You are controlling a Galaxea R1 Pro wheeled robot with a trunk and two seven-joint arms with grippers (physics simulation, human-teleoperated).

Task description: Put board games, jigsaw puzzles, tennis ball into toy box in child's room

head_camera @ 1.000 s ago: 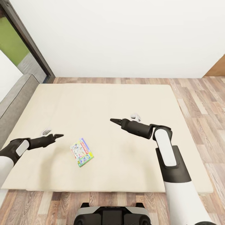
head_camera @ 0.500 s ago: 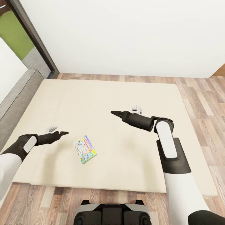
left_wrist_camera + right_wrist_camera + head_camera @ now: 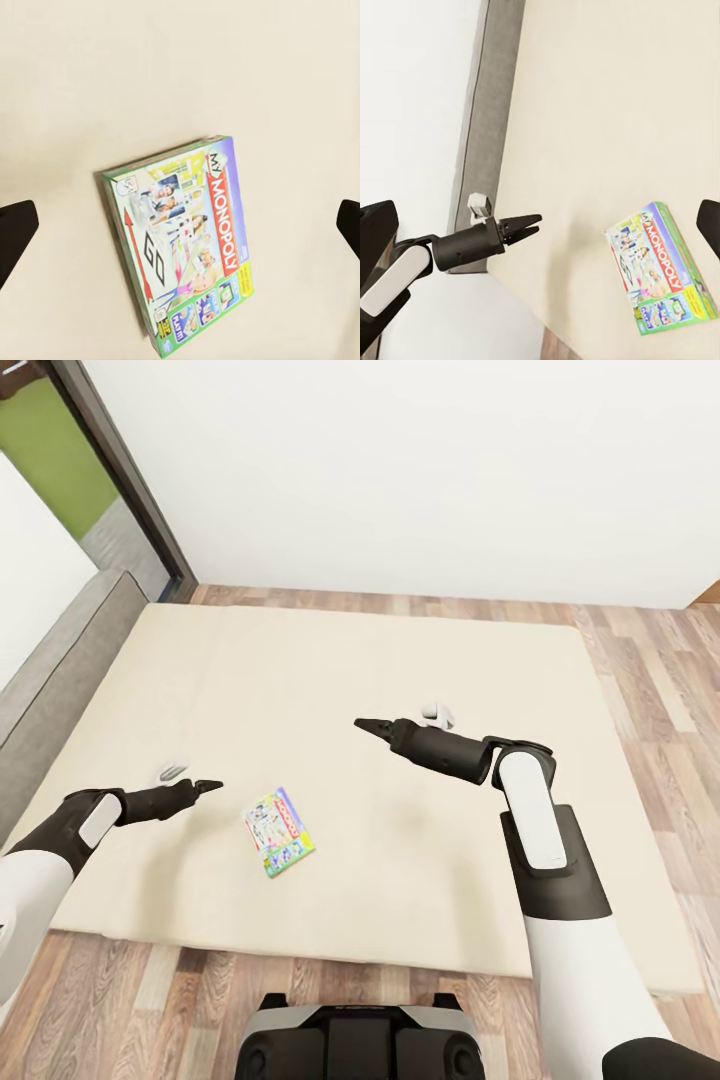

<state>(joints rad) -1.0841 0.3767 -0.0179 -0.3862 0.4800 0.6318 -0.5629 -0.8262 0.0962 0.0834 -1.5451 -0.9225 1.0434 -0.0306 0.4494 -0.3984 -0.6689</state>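
- Since the earlier head frames our camera has swung, so the bed [image 3: 400,660] now sits higher and more to the right in the frame; that is our view shifting, and the game box lies on the cover as it did.
- Our left gripper [image 3: 208,786] hovers at the left-centre of the head view, just left of the board game [image 3: 279,832]; in the right wrist view its fingers [image 3: 526,223] look close together, though the left wrist view has dark finger tips at both frame edges, so we cannot tell how wide its jaws stand.
- Our right gripper [image 3: 365,725] hangs above the middle of the bed, well apart from the board game; its jaws are wide open, holding nothing.
- We read MONOPOLY on the board game [image 3: 184,244]; it lies flat on the cream cover, near the bed's lower edge.
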